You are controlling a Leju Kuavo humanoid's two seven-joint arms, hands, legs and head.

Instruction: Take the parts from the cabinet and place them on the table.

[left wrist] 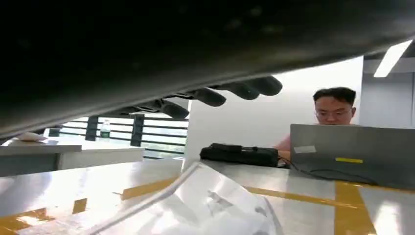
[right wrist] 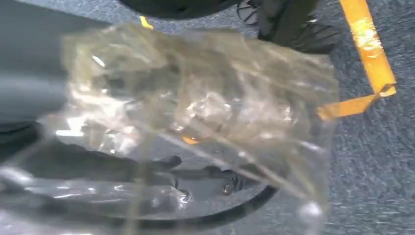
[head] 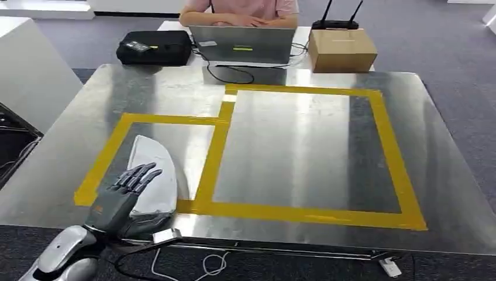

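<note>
While your head view looks down on the metal table (head: 281, 140), you get the left hand (head: 126, 193) at the near left edge, fingers spread apart and holding nothing, hovering over or just touching a white, fan-shaped part (head: 153, 172) that lies on the table inside the smaller yellow tape box (head: 210, 158); contact is hard to call from here. Your larger tape rectangle (head: 389, 152) sits to the right, sharing one side with the small one. Past the far edge you see a person (head: 240, 12) at a grey laptop (head: 243, 44), a black case (head: 155, 47) to its left, a cardboard box (head: 342, 50) to its right. Cables (head: 205, 266) hang below the near edge. Switch to your left wrist view: dark fingertips (left wrist: 244, 90) stick out, spread, well above the table surface, and the same white part (left wrist: 205, 205) lies below them on the metal, near yellow tape; laptop and black case are behind it. Switch to your right wrist view: a crinkled clear bag of parts (right wrist: 195, 112) sits right in front of the camera, blurred, over grey carpet (right wrist: 372, 166) with orange tape (right wrist: 367, 44). You can see the bag is up off the floor, but the right hand's fingers are hidden behind it, so you cannot tell how they lie.
</note>
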